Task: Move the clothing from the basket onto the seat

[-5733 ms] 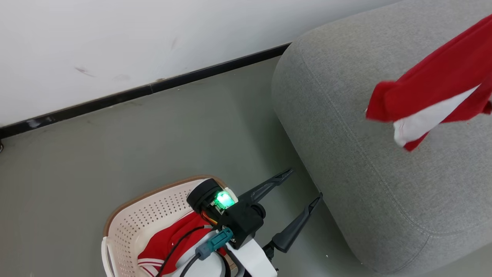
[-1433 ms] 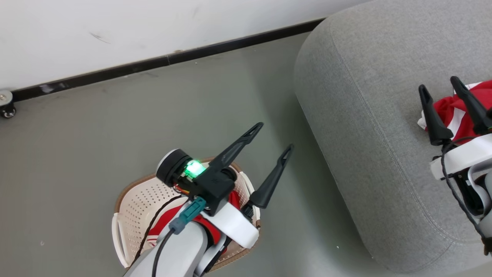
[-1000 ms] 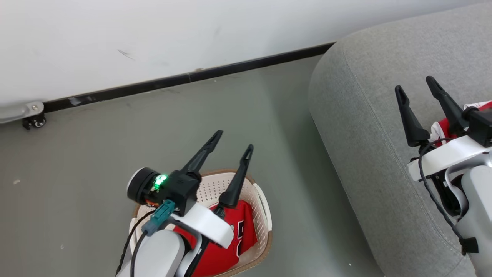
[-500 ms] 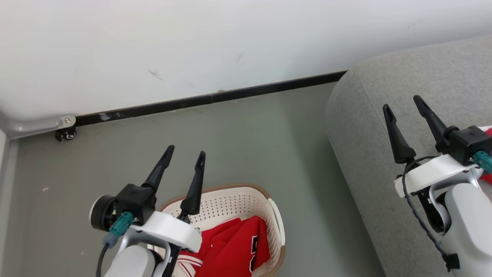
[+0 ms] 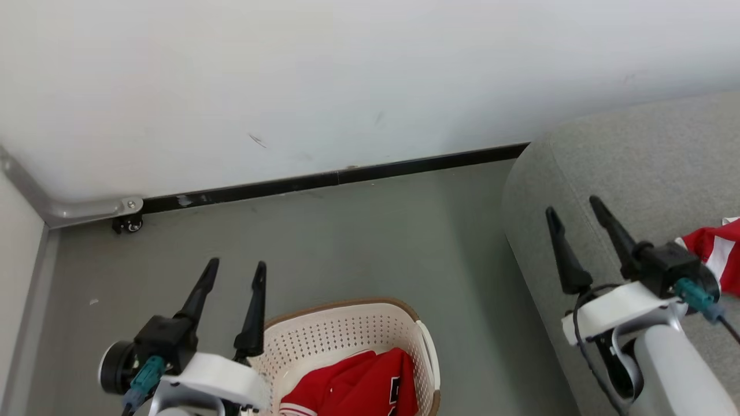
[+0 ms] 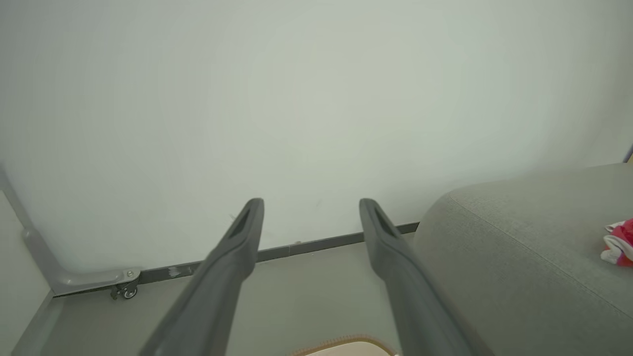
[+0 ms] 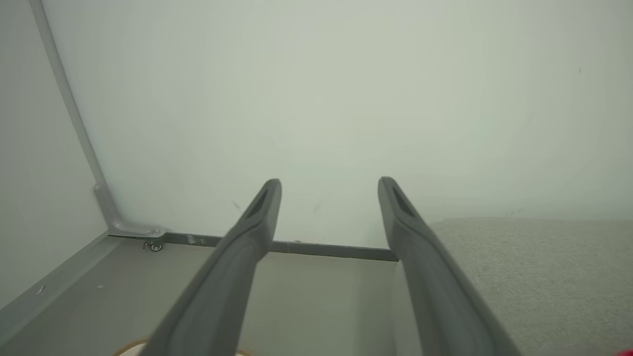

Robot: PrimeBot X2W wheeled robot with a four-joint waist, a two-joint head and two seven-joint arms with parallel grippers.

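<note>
Head view: one red garment [image 5: 358,384] in cream perforated basket [image 5: 341,332], a second garment [image 5: 714,254] on grey woven seat [image 5: 636,156] — left gripper [image 5: 237,264], right gripper [image 5: 572,205] both agape

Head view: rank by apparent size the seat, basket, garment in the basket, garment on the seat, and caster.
1. Seat, cropped by the frame.
2. Basket, also cropped.
3. Garment in the basket.
4. Garment on the seat, partly cropped.
5. Caster, smallest.
</note>
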